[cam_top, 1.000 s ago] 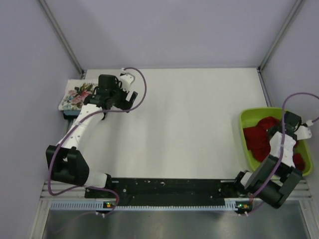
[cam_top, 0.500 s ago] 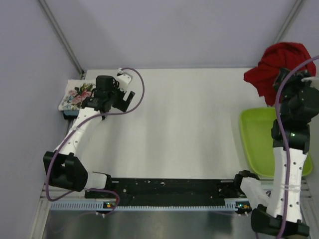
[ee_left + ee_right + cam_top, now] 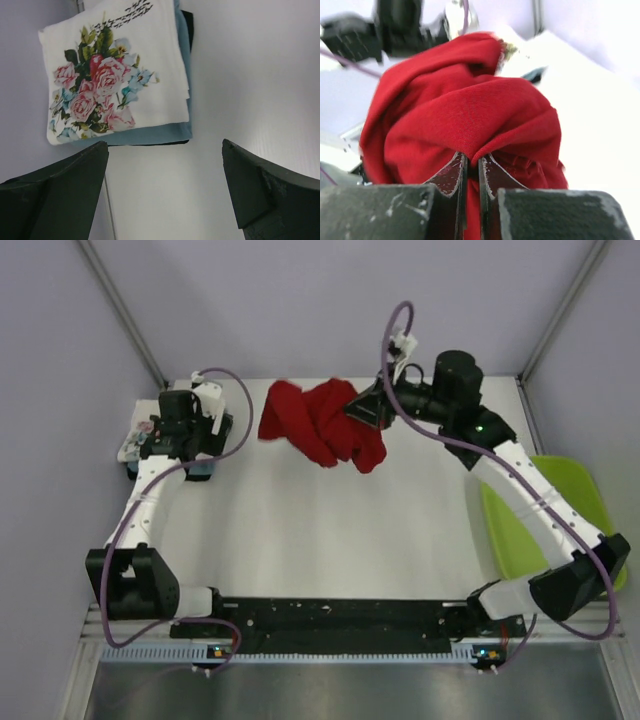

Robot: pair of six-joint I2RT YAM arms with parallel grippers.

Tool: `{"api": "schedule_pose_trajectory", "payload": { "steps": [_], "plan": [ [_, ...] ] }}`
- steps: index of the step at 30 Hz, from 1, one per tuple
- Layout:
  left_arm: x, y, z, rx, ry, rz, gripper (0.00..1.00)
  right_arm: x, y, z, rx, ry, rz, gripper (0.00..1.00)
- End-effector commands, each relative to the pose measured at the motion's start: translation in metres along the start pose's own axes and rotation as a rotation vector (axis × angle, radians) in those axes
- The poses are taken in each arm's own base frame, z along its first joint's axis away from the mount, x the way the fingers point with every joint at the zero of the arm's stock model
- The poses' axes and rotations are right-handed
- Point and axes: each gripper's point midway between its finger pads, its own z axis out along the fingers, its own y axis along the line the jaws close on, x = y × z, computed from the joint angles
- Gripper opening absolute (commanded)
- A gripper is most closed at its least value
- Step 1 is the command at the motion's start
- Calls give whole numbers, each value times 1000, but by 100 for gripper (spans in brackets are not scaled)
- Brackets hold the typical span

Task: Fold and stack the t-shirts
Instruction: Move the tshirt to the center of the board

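Observation:
A deep red t-shirt [image 3: 322, 427] hangs bunched in the air over the far middle of the table. My right gripper [image 3: 362, 406] is shut on a pinch of the red t-shirt [image 3: 465, 110], cloth squeezed between its fingers [image 3: 451, 172]. At the far left edge lies a folded stack: a white floral t-shirt [image 3: 107, 75] on top, a light blue one [image 3: 182, 131] under it and a dark one at the bottom. My left gripper [image 3: 165, 150] hovers just in front of that stack [image 3: 140, 436], open, with bare table between its fingers [image 3: 75, 175].
A lime-green tray [image 3: 520, 530] sits at the right edge, partly hidden by the right arm. Lilac walls close in the left, far and right sides. Both arm bases stand on the black rail [image 3: 340, 620] along the near edge.
The right arm lifted the red t-shirt out of the green tray and swung it left to the far middle. The left gripper drew back left, towards the folded stack.

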Motion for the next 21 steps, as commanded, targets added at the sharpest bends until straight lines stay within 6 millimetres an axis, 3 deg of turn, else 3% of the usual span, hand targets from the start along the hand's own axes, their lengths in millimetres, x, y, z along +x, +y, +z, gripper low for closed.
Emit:
{"api": "schedule_pose_trajectory", "payload": {
  "steps": [1,3,7,8,10,11,13,15,16,19,21],
  "plan": [
    [-5,23,1,-84,-28,-55,99,85,-21,33,31,182,28,0],
    [-5,27,1,-101,-22,-62,99,129,-29,53,75,284,46,0],
    [-5,23,-3,-84,-27,-56,99,183,-17,83,110,424,24,0],
    [-3,22,-3,-80,-25,-53,99,194,-11,91,112,446,16,10],
    [-2,23,-3,-81,-24,-42,99,211,17,100,23,505,-12,62],
    [-3,24,-4,-84,-26,-36,99,216,32,102,-38,521,-35,99],
    [-1,21,-6,-70,-20,-19,99,219,56,98,-107,522,-97,99],
    [3,14,-7,-30,-10,-2,99,204,60,86,-99,470,-117,99],
    [6,8,-8,-2,-10,6,99,196,55,78,-63,440,-128,99],
    [13,-19,-13,139,-21,44,99,199,34,54,37,421,-131,99],
    [18,-49,-21,301,-35,73,99,219,14,37,114,469,-94,99]
  ]
}}
